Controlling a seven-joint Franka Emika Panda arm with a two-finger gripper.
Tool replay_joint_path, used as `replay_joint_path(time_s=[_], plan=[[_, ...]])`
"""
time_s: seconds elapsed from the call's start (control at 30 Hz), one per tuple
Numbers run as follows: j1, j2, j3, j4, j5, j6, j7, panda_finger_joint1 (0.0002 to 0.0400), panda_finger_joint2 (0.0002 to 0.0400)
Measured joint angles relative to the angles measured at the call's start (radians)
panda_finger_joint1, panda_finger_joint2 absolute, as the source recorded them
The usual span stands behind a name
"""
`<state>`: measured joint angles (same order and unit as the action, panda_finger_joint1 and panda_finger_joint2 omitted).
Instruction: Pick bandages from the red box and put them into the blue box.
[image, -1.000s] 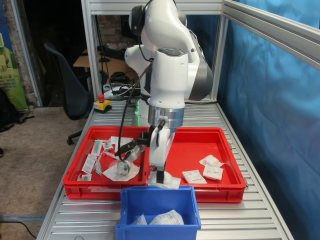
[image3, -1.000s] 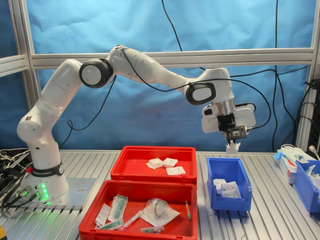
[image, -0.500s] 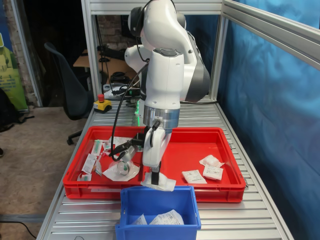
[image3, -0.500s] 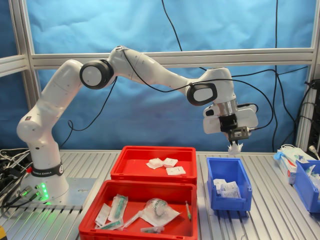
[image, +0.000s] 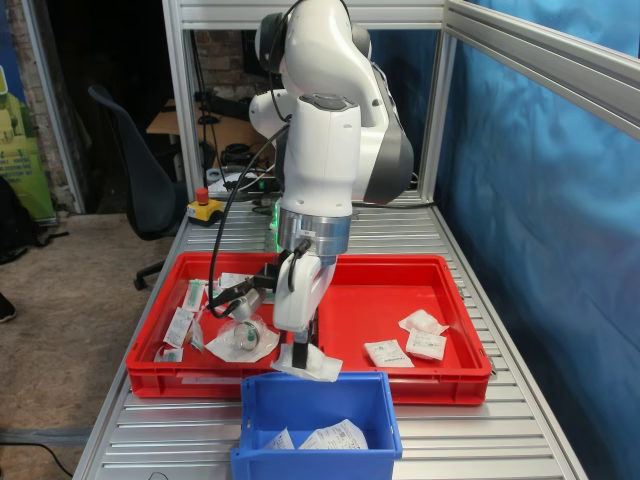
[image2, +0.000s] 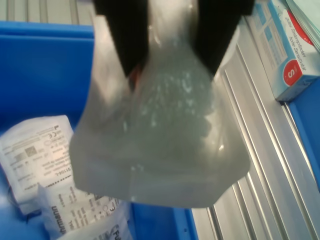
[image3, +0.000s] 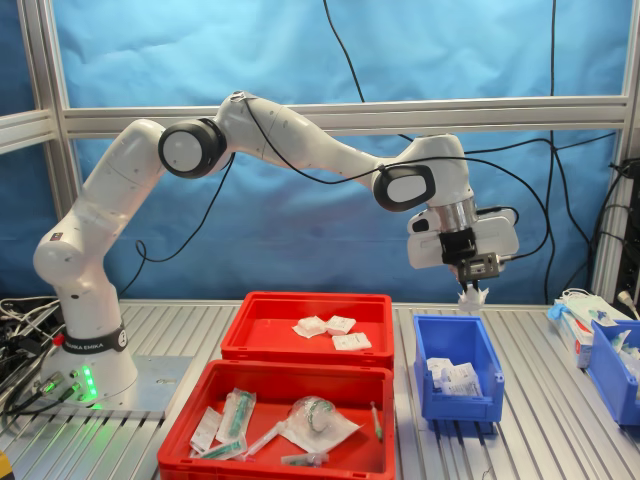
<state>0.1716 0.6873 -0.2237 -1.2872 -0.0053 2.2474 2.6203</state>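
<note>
Above the far rim of the blue box (image3: 457, 366), pincer (image3: 472, 287) clamped on one white bandage (image: 308, 364) by its top edge, packet dangling between the closed fingers (image2: 127, 35). Shifted slightly across over the last second, along the box's far rim, so release looks close, though the wrist view shows part of the packet overhanging the rim and the ribbed worktop (image2: 265, 150). Inside the box, earlier packets (image3: 450, 376) already delivered; in the red box (image3: 262, 332), three more bandages (image3: 332, 330) waiting.
</note>
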Motion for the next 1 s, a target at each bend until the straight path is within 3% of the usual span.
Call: replay_joint_path(time_s=[0.27,0.3,0.43,0.47,0.57,0.6,0.73,0.77,0.93,0.97,1.0], plan=[[0.0,0.0,-0.004,0.0,0.0,0.0,0.0,0.0065,0.0065],[0.0,0.0,-0.005,0.0,0.0,0.0,0.0,0.0112,0.0112],[0.0,0.0,-0.006,0.0,0.0,0.0,0.0,0.0112,0.0112],[0.0,0.0,-0.006,0.0,0.0,0.0,0.0,0.0162,0.0162],[0.0,0.0,-0.006,0.0,0.0,0.0,0.0,0.0162,0.0162],[0.0,0.0,-0.007,0.0,0.0,0.0,0.0,0.0212,0.0212],[0.0,0.0,-0.007,0.0,0.0,0.0,0.0,0.0212,0.0212],[0.0,0.0,-0.007,0.0,0.0,0.0,0.0,0.0262,0.0262],[0.0,0.0,-0.007,0.0,0.0,0.0,0.0,0.0262,0.0262],[0.0,0.0,-0.007,0.0,0.0,0.0,0.0,0.0313,0.0313],[0.0,0.0,-0.007,0.0,0.0,0.0,0.0,0.0313,0.0313]])
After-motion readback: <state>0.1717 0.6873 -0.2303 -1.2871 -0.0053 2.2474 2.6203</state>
